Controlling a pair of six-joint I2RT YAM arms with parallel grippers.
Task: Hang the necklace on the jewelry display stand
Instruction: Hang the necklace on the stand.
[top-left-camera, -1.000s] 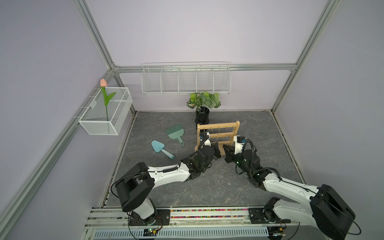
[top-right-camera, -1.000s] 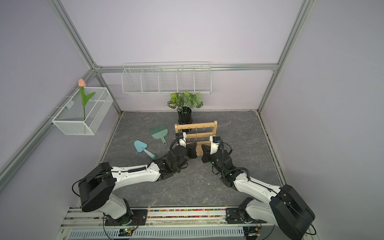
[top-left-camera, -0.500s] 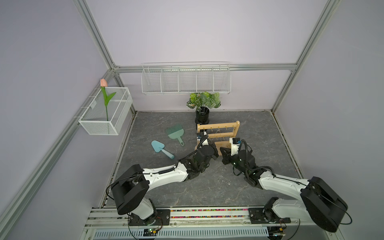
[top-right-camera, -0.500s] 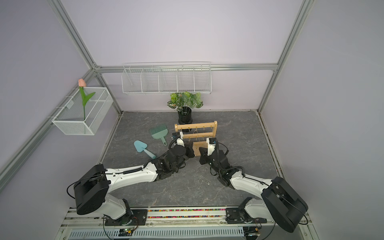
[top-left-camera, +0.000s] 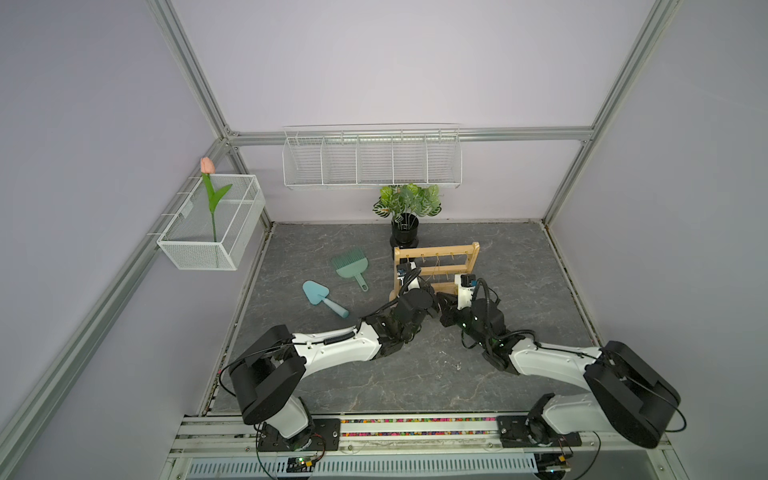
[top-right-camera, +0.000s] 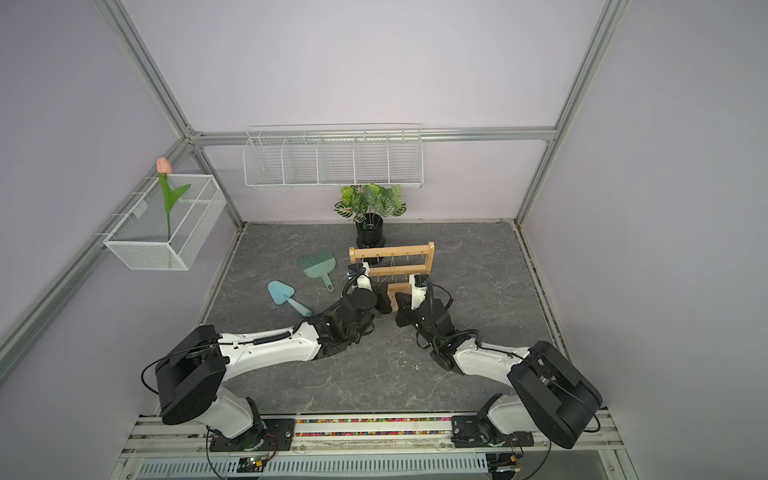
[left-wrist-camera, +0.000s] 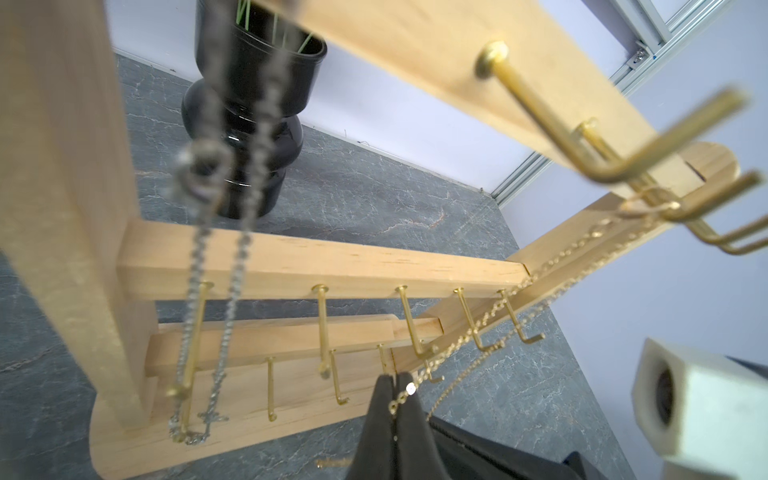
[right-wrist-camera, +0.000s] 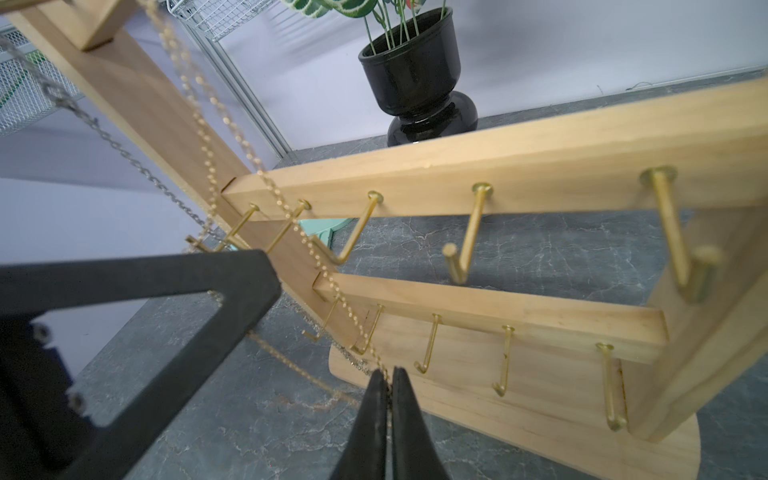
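The stand (top-left-camera: 436, 250) is set upright on the worktop (top-left-camera: 498, 257), just in front of a black pot (top-left-camera: 404, 232). Both tools are positioned low at its front, close together. The left tool (left-wrist-camera: 392, 380) is closed to a narrow pinch on the gold necklace (left-wrist-camera: 496, 309). The right tool (right-wrist-camera: 386, 374) is likewise clamped on a strand of it. From both tips the necklace is stretched up toward the top crossbar's hooks. Its seating on a hook is too blurred to be confirmed. A silver chain (left-wrist-camera: 237, 278) is hung beside one upright.
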